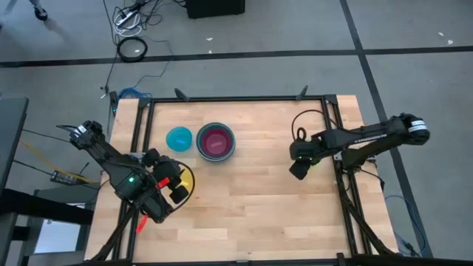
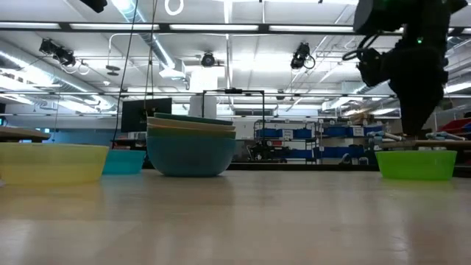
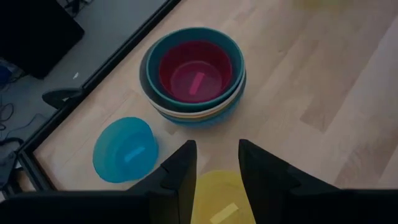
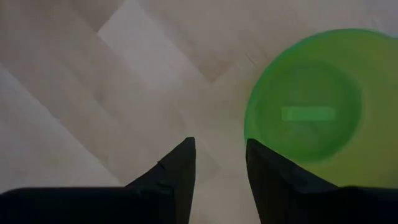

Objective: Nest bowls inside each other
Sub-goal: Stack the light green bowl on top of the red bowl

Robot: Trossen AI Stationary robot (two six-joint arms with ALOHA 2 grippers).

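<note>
A stack of nested bowls (image 1: pixel 216 142) stands at the table's far left on its base, teal outermost and pink (image 3: pixel 194 71) innermost. A small cyan bowl (image 1: pixel 179 138) stands just left of it. My left gripper (image 3: pixel 214 163) hovers open above a yellow bowl (image 3: pixel 214 199) at the near left, and the bowl (image 2: pixel 51 162) rests on the wood. My right gripper (image 4: pixel 217 158) is open at the table's right side and points down beside and above a lime-green bowl (image 4: pixel 305 99), which stands on the table (image 2: pixel 416 163). In the high view that arm hides most of the lime-green bowl.
Bare wood (image 1: pixel 251 192) lies between the two arms across the table's middle and near side. A black frame rail (image 1: pixel 236 98) runs along the far edge, and further rails run down the left and right sides. Cables lie on the floor beyond.
</note>
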